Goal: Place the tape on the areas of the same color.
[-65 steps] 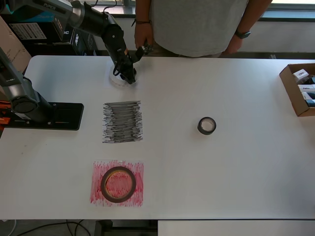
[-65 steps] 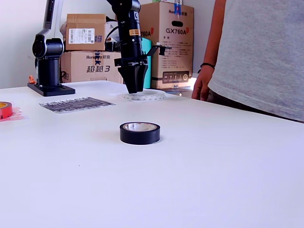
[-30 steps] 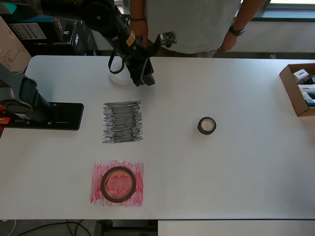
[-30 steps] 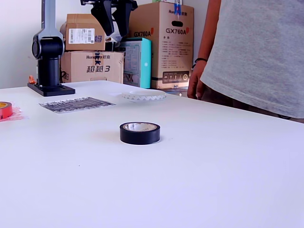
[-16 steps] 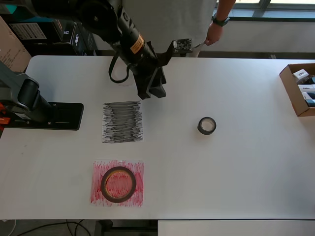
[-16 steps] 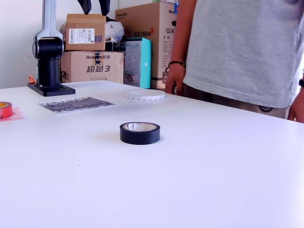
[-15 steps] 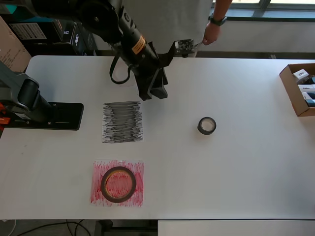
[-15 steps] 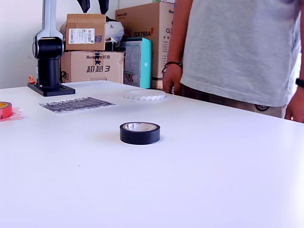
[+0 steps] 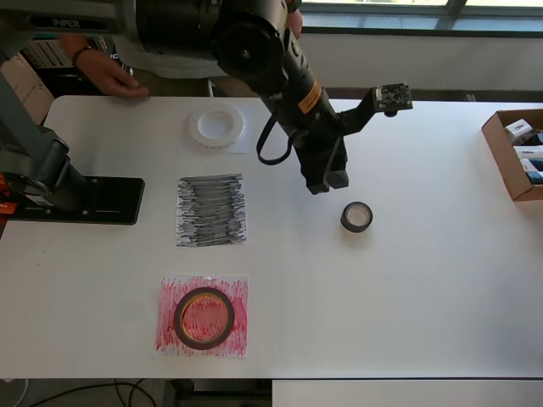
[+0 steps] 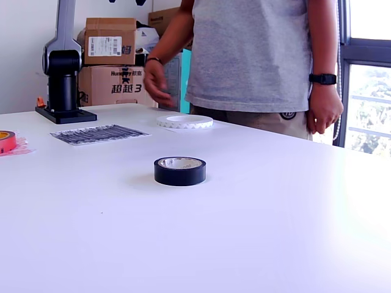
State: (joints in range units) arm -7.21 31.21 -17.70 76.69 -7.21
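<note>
In the overhead view my gripper [image 9: 327, 181] hangs high over the table, open and empty, just up and left of the small black tape roll [image 9: 357, 217]. It is out of the exterior view, where the black roll [image 10: 179, 171] lies flat and alone. The white ring [image 9: 215, 126] lies at the back, also shown in the exterior view [image 10: 184, 122]. The red roll [image 9: 204, 318] sits on the red patch [image 9: 236, 297]; only its edge [image 10: 5, 140] shows in the exterior view. The black patch [image 9: 211, 209] is bare.
The arm base [image 9: 72, 199] stands at the overhead view's left. A cardboard box [image 9: 516, 157] sits at the right edge. A person [image 10: 256, 61] stands behind the table, one hand [image 9: 110, 78] near its back left corner. Cartons [image 10: 110, 61] are stacked behind.
My gripper has swung from beside the white ring rightward to beside the black roll, leaving the ring uncovered. The person has walked toward the overhead view's left.
</note>
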